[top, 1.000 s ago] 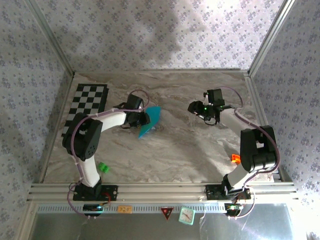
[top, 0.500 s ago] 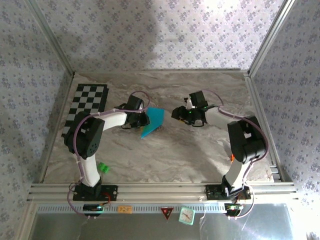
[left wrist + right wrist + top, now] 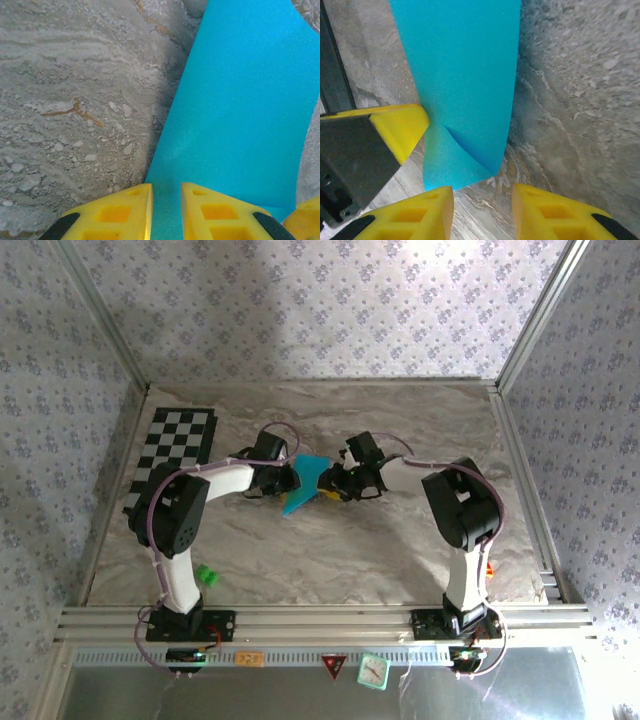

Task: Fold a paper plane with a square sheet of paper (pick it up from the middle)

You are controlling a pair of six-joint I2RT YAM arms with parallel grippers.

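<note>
From above, we saw the square sheet of paper [image 3: 306, 480] near the middle of the bench [image 3: 400, 540], tilted up rather than lying flat. The left tool [image 3: 288, 480] met it at its 9 o'clock side, and the right tool [image 3: 330, 487] stood at its 3 o'clock side. A checkerboard mat [image 3: 172, 452] lay toward 10 o'clock on the bench. A small green block [image 3: 207, 575] sat toward 7 o'clock, well apart from the sheet.

At the left wrist, the left tool [image 3: 166, 212] was part open over the sheet [image 3: 240, 100]. Its yellow fingers [image 3: 120, 212] stood nearly together at 6 o'clock, with cyan paper filling the slit between them. The sheet spread away toward 12 and 1 o'clock, shading the bench [image 3: 65, 100] along its 9 o'clock edge.

At the right wrist, the right tool [image 3: 482, 212] gaped, its yellow fingers [image 3: 560, 217] apart at 6 o'clock with bare bench [image 3: 580, 75] between them. The sheet [image 3: 460, 65] hung down from 12 o'clock. Its curled lower corner ended just short of that gap, gripped by neither finger. The left tool's finger [image 3: 400, 127] touched the sheet's 9 o'clock edge.
</note>
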